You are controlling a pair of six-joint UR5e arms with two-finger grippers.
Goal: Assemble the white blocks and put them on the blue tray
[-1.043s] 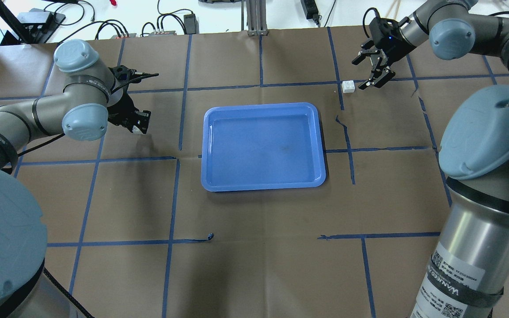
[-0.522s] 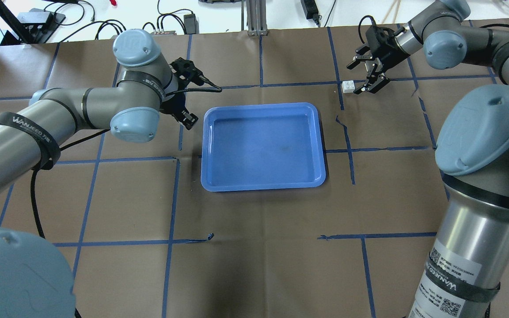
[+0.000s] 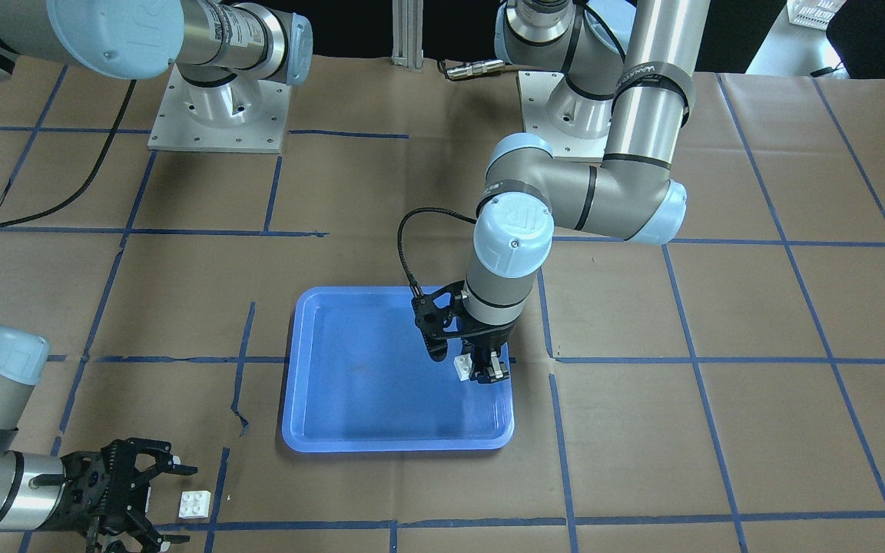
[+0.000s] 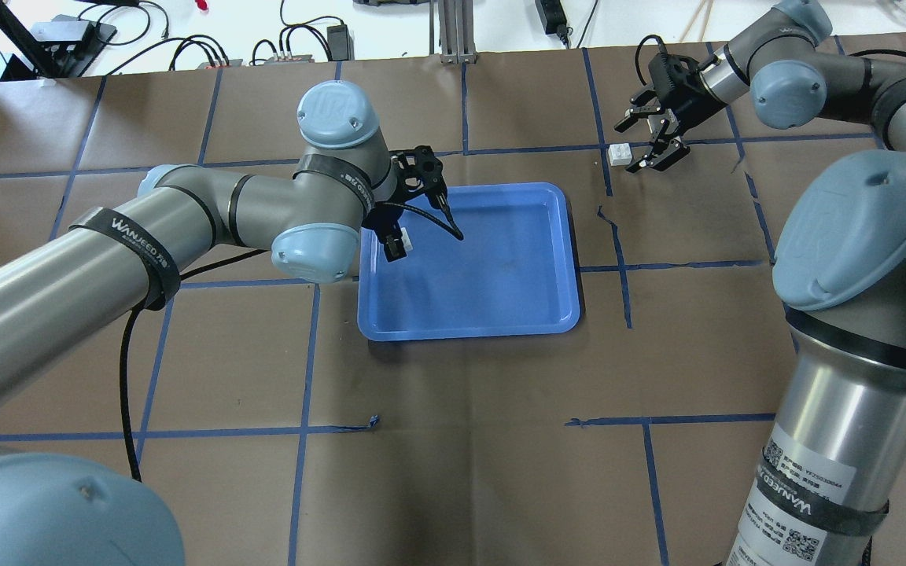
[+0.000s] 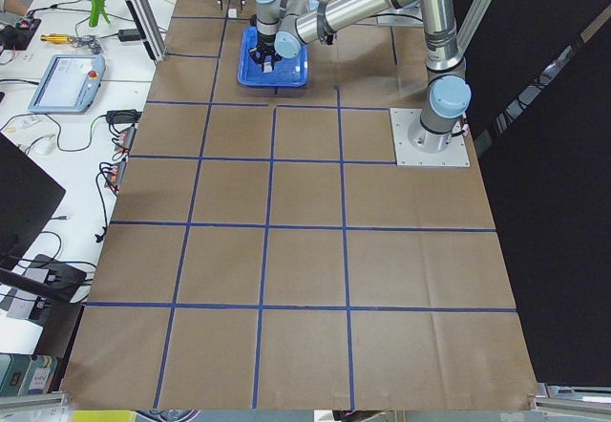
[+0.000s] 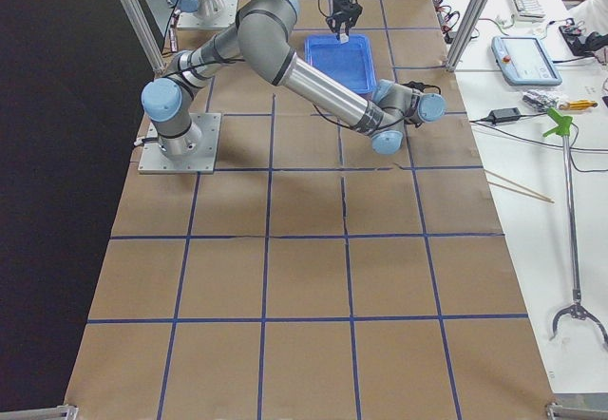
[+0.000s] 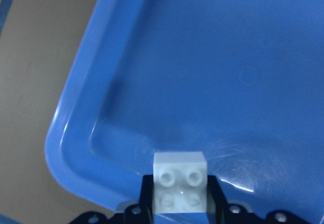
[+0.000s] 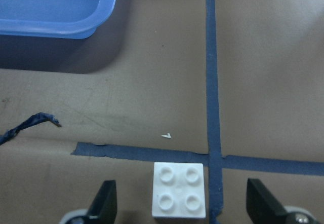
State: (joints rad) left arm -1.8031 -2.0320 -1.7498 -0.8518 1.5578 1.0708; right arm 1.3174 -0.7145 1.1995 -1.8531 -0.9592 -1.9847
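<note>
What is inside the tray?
Nothing lies on the visible floor of the tray. The left gripper holds a white block over it. The floor directly beneath the block is covered.

Blue tray (image 4: 492,271), white block (image 7: 180,182), brown table (image 4: 461,440)

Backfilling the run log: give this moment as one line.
left gripper: shut on white block, over blue tray | right gripper: open at second white block on table

Overhead and front cameras face oppositely, both showing the blue tray (image 4: 500,271)
</note>
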